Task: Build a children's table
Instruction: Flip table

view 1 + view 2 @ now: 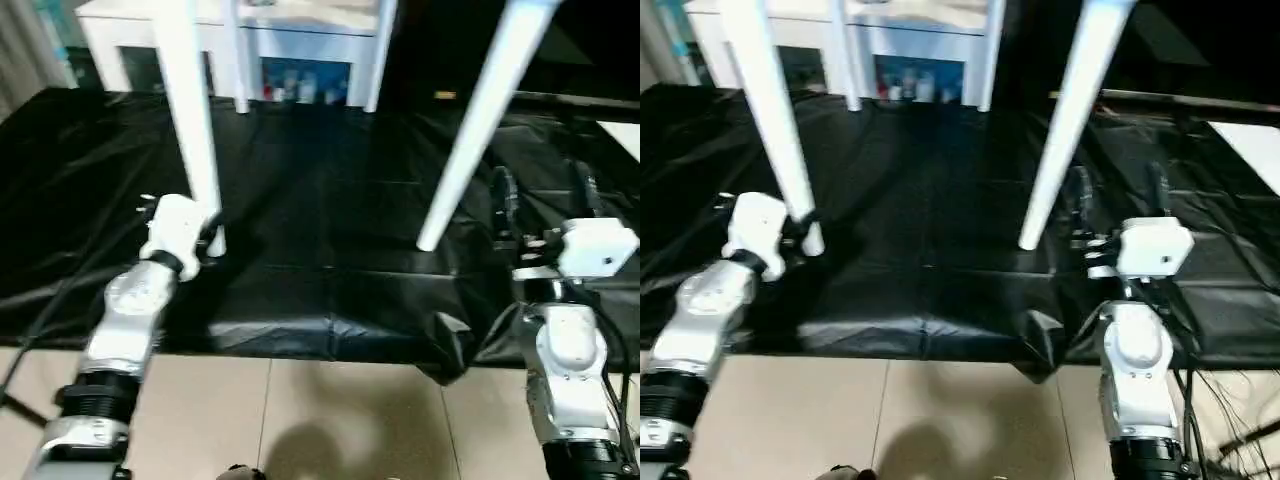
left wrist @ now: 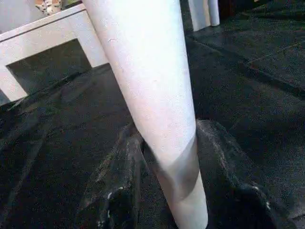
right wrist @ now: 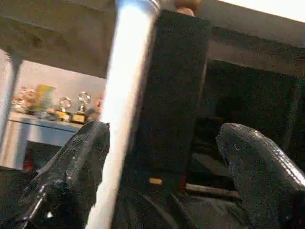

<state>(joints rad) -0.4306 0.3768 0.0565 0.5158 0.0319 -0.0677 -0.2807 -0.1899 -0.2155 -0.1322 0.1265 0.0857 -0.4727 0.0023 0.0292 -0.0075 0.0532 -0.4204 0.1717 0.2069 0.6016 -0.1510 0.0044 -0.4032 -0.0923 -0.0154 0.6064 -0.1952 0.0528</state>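
Note:
The children's table stands upright on a black sheet (image 1: 330, 250). Its front left leg (image 1: 190, 110) and front right leg (image 1: 480, 120) rise out of the top of the picture. My left gripper (image 1: 211, 236) is shut on the front left leg (image 2: 157, 109) just above its foot, one black finger (image 2: 119, 191) on each side. My right gripper (image 1: 541, 195) is open, to the right of the front right leg and apart from it. In the right wrist view that leg (image 3: 121, 109) rises beyond the fingers (image 3: 71, 176), under the tabletop's underside (image 3: 52, 38).
Two far legs (image 1: 240, 60) stand at the back. Behind them is a white cabinet (image 1: 300, 45) with coloured items inside. The sheet's rumpled front edge (image 1: 440, 350) meets beige floor tiles (image 1: 330, 420). Cables (image 1: 1230, 400) lie at the right.

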